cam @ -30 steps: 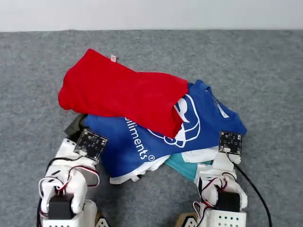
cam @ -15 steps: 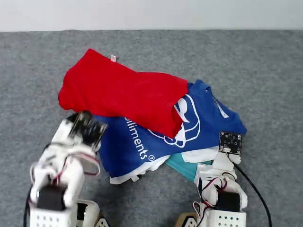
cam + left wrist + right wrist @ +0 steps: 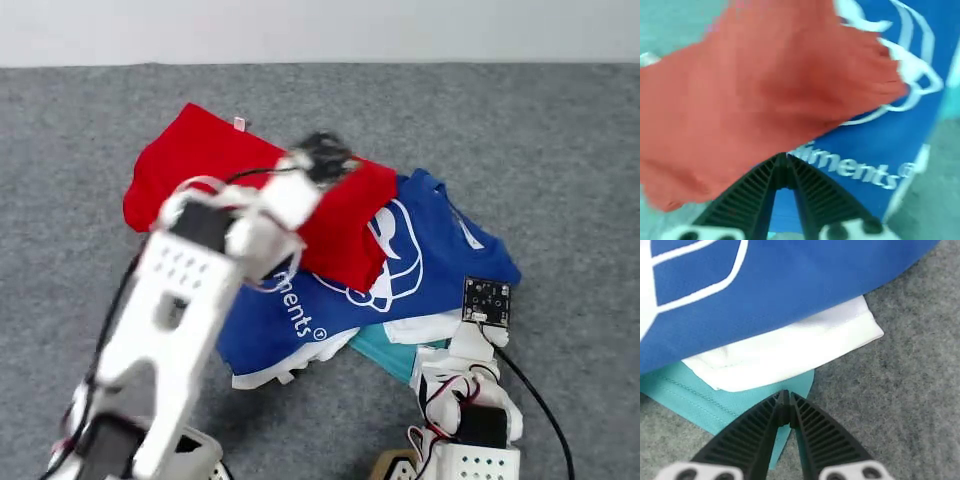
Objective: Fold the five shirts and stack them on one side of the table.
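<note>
1. Grey felt covers the desk (image 3: 560,150), with a pale wall (image 3: 320,30) along its far edge. The shirts lie in one loose heap close to the arms, none of them folded, so the task looks barely begun.
2. Farthest left, and on top of the heap, is the red shirt (image 3: 190,180). It is rumpled and slants across the pile, with one corner draped over the print of the shirt beneath. Being uppermost, it is the natural one to take first.
3. The left arm (image 3: 180,300) stretches out over the red cloth. The left pincer (image 3: 783,165) hangs well above the red shirt's edge with its jaws pressed together and nothing between them. They would probably have to part before they could pinch a hem.
4. In the middle, the blue shirt (image 3: 440,250) lies under the red one and spreads toward the right, its white print partly covered.
5. A white shirt (image 3: 790,355) pokes out from under the blue shirt's near edge. Below that lies a teal shirt (image 3: 700,400), flat on the felt.
6. At the right, the right arm (image 3: 470,400) sits folded low at the desk's near edge. The right pincer (image 3: 785,402) hovers over the teal corner, just beside the white hem, shut tight and empty. It is likely parked there to leave the heap free for the other arm.
</note>
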Controlling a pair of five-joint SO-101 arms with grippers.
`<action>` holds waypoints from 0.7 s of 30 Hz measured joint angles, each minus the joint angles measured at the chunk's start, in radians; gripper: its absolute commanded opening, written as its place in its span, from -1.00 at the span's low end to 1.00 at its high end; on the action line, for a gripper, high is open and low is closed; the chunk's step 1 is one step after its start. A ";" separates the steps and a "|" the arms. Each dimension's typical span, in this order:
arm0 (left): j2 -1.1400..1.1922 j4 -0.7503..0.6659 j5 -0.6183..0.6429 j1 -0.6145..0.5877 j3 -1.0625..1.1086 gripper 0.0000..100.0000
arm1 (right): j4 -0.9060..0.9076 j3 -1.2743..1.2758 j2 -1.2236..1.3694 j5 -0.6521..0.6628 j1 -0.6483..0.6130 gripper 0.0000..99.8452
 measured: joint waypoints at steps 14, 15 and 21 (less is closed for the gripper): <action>0.568 0.167 -0.104 0.038 -0.338 -0.39 | 0.000 0.000 0.000 0.000 0.000 -0.98; 0.605 0.166 -0.109 0.038 -0.342 -0.39 | 0.000 0.000 0.000 0.000 0.000 -0.98; 0.781 0.055 -0.069 -0.003 -0.367 -0.97 | 0.000 0.000 0.000 0.000 0.000 -0.98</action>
